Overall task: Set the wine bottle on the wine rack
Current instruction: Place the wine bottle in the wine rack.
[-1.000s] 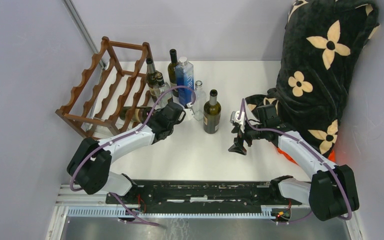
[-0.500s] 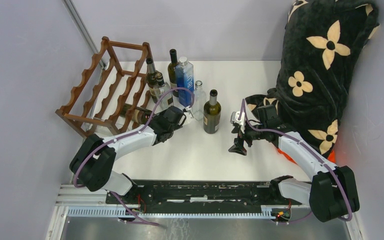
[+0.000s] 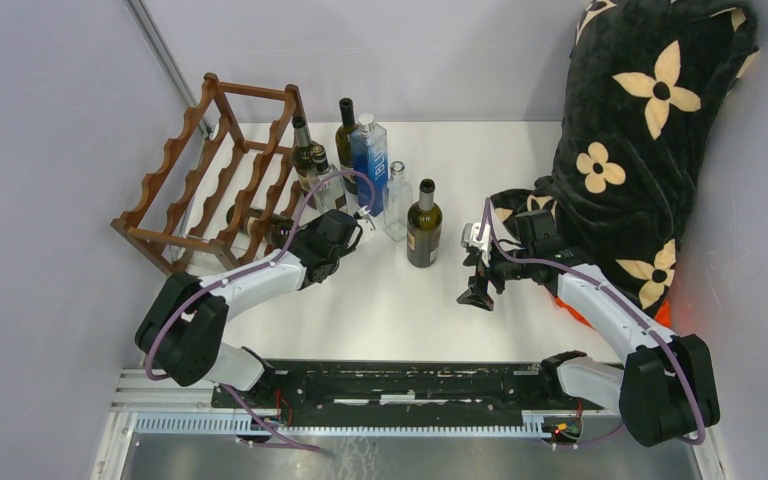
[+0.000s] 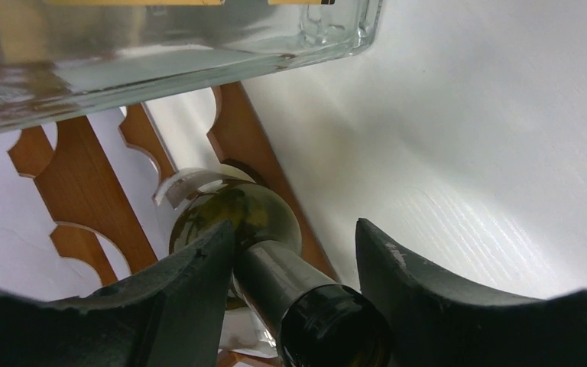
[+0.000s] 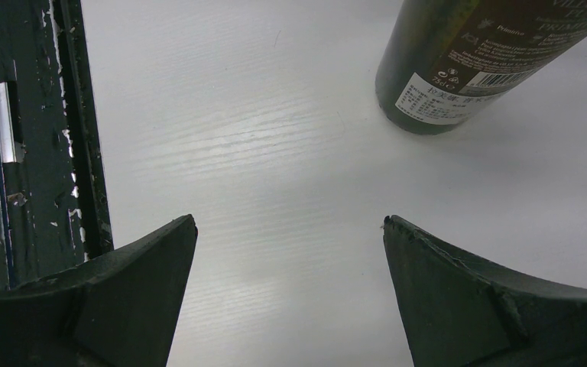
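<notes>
Left pincer [image 4: 294,229], mine: jaws parted astride the neck of the wine bottle [image 4: 264,256], one finger grazing the glass and the other apart from it, so nothing is clamped. The bottle lies on its side in a scallop of the wine rack [image 4: 84,164], on the lowest rail at the rack's right near end. Its neck projects out of the rack toward me, and I judge the rack now carries its weight. Right pincer [image 5: 289,220]: wide open, empty, well right of the rack.
</notes>
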You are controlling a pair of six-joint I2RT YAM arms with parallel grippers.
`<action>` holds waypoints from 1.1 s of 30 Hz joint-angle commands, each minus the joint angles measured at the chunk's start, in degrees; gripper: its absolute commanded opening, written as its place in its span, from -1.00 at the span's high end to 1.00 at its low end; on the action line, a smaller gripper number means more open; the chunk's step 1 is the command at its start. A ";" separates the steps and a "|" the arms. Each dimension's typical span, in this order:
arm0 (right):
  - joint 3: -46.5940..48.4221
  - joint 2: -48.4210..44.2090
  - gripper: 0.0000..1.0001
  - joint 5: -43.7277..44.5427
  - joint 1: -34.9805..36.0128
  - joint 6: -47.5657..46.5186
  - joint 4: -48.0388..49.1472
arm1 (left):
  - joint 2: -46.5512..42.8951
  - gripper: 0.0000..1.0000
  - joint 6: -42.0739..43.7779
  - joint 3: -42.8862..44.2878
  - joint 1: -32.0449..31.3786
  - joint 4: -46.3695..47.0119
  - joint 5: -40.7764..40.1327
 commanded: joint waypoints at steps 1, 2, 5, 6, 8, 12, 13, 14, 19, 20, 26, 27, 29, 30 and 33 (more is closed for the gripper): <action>-0.10 -1.44 -0.96 -1.70 -0.15 -0.82 0.99 | -0.34 -0.32 -6.36 2.16 0.63 -0.51 -0.11; -0.05 -1.50 -0.96 -1.68 -0.15 -0.81 1.04 | -0.33 -0.36 -6.91 2.37 0.62 -0.59 0.11; -0.05 -1.71 -0.96 -1.59 -0.13 -0.90 0.96 | -0.93 -0.53 -8.16 2.49 0.63 -0.63 0.31; -0.07 -1.71 -0.96 -1.51 -0.13 -0.90 0.87 | -1.20 -0.61 -8.53 2.45 0.63 -0.75 0.23; -0.03 -1.68 -0.96 -1.51 -0.13 -0.90 0.90 | -1.83 -0.68 -8.88 2.38 0.63 -1.05 0.18; 0.19 -1.61 -0.96 -1.50 -0.15 -0.94 0.69 | -3.64 -0.74 -9.95 2.53 0.55 -2.36 0.99; 0.25 -1.64 -0.96 -1.50 -0.13 -0.90 0.60 | -4.04 -0.77 -10.30 2.61 0.50 -2.87 1.48; 0.25 -1.61 -0.96 -1.50 -0.13 -0.92 0.54 | -4.50 -0.79 -10.81 2.69 0.54 -3.47 1.75; 0.17 -1.73 -0.96 -1.54 -0.18 -0.99 0.25 | -6.87 -0.85 -12.42 2.86 0.55 -6.06 2.51; 0.24 -1.62 -0.96 -1.52 -0.13 -1.00 0.25 | -7.28 -0.86 -12.76 3.01 0.55 -6.55 2.59; 0.52 -1.45 -0.96 -1.50 -0.13 -1.14 0.06 | -10.16 -1.00 -15.15 4.30 0.42 -9.63 4.30; 0.52 -1.44 -0.96 -1.48 -0.19 -1.16 -0.01 | -10.76 -1.00 -15.48 4.43 0.33 -9.96 4.45; 0.50 -1.38 -0.96 -1.42 -0.13 -1.16 -0.06 | -11.85 -1.00 -16.12 4.88 0.21 -10.64 4.93; 0.56 -1.34 -0.96 -1.42 -0.13 -1.16 -0.06 | -12.36 -1.00 -16.45 5.26 0.20 -11.04 5.23; 0.58 -1.35 -0.96 -1.34 -0.12 -1.25 -0.10 | -13.86 -1.00 -17.18 6.29 -0.02 -12.46 6.60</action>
